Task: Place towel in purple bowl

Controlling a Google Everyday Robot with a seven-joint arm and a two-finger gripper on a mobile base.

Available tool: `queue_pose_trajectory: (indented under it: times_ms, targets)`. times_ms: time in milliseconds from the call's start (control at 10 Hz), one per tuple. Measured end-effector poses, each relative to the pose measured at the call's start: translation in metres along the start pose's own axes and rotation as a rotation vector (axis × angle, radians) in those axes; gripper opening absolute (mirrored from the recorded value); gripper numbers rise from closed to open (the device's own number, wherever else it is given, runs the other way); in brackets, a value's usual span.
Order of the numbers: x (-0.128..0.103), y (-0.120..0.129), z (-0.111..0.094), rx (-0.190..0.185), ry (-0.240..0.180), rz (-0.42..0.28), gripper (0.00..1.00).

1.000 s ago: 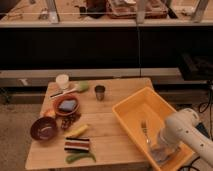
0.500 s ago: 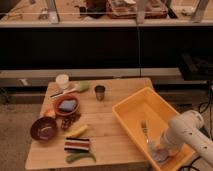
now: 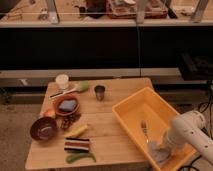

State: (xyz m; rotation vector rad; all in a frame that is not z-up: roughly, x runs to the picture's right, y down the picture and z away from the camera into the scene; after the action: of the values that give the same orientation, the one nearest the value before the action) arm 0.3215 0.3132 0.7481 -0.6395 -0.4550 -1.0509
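My gripper (image 3: pixel 166 144) stays low at the towel (image 3: pixel 158 153) inside the yellow bin (image 3: pixel 131 99); grip state I cannot tell. Transfer to the purple bowl (image 3: pixel 43 128) is pending.

Dim amber light, dark background; the gripper (image 3: pixel 160 151) sits in soft shadow low in the yellow bin (image 3: pixel 134 106).

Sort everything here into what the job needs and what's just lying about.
Job: towel in the yellow bin; purple bowl at the table's left; gripper down in the bin at the towel.
Lying about: fork, orange bowl, blue pad, striped block, metal cup, white cup.
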Motion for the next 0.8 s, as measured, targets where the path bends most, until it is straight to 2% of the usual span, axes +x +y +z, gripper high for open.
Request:
queue_pose_trajectory:
  times_ms: [300,800]
  targets:
    - [0.0065,-0.0048,0.0117,0.008,-0.014,-0.006,0.53]
    - [0.0072,-0.0055,0.0085,0.008,-0.014,-0.009,0.53]
